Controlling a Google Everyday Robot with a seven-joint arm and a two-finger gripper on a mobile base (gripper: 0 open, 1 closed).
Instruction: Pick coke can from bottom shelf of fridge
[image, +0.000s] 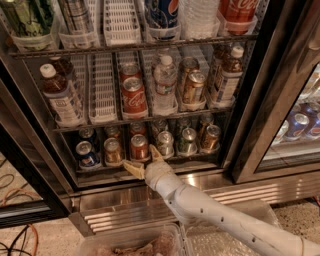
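Spread gripper (139, 156) just below coke can (139, 144)

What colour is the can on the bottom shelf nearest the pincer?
Red with a silver top: the coke can, right by the open pincer, in the camera view.
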